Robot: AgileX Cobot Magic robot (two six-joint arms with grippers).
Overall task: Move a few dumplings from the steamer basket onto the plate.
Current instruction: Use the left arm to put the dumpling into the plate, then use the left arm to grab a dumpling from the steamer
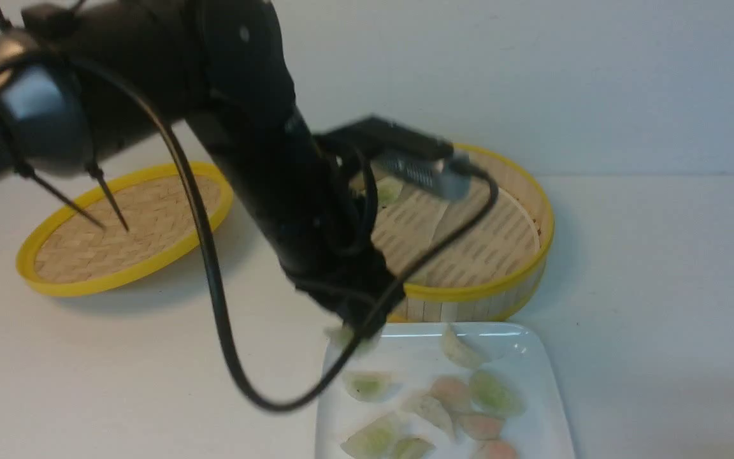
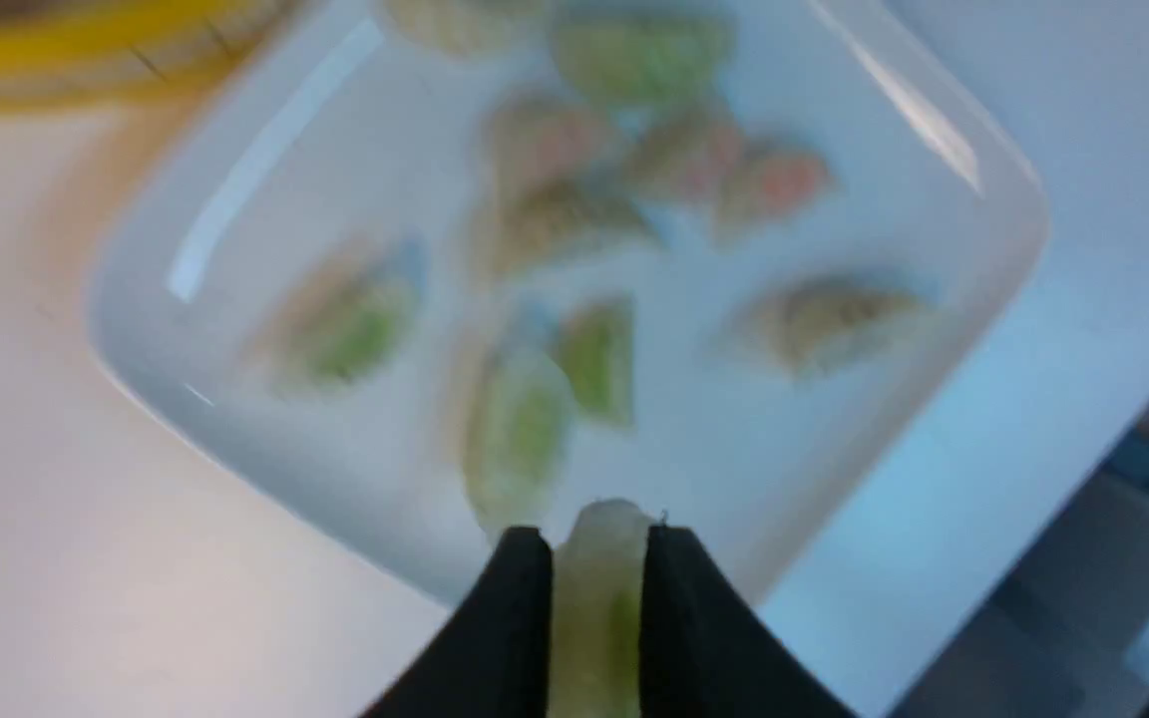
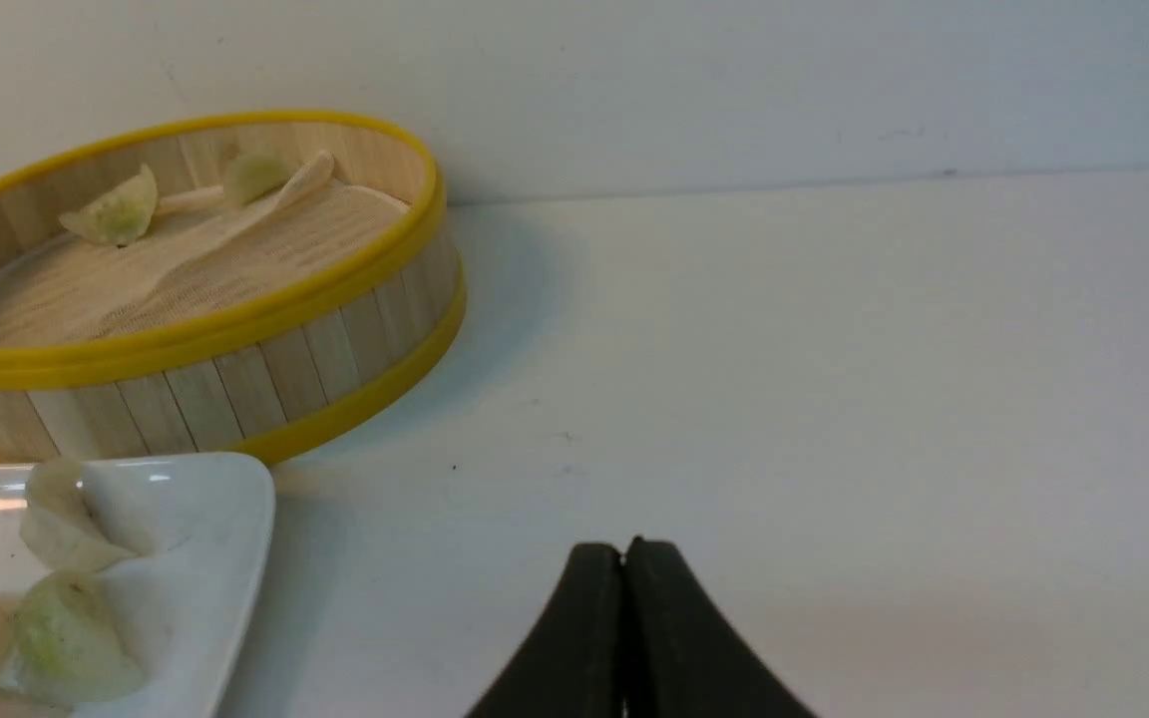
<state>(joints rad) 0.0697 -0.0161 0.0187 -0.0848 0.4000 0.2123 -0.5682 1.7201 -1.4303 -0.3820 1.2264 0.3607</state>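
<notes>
Left gripper (image 2: 599, 543) points steeply down from its bent arm (image 1: 265, 159) over the far-left corner of the plate (image 1: 536, 376), jaws pinching a translucent green-filled dumpling (image 2: 596, 608). Several dumplings (image 1: 494, 394) lie on the plate, with two more in the steamer basket (image 3: 235, 324) behind it. Right gripper (image 3: 624, 558), jaws pressed together and empty, sits low over the desk (image 3: 834, 399)

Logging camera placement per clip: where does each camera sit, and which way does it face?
Front: between the arms, facing forward at the steamer basket, lid and plate; the left arm crosses the view.
Left wrist: above the plate, looking down; left pincer shut on a dumpling.
Right wrist: low over the table, facing steamer basket and wall; right pincer shut, empty.
Shared: steamer basket and plate appear in all three.
</notes>
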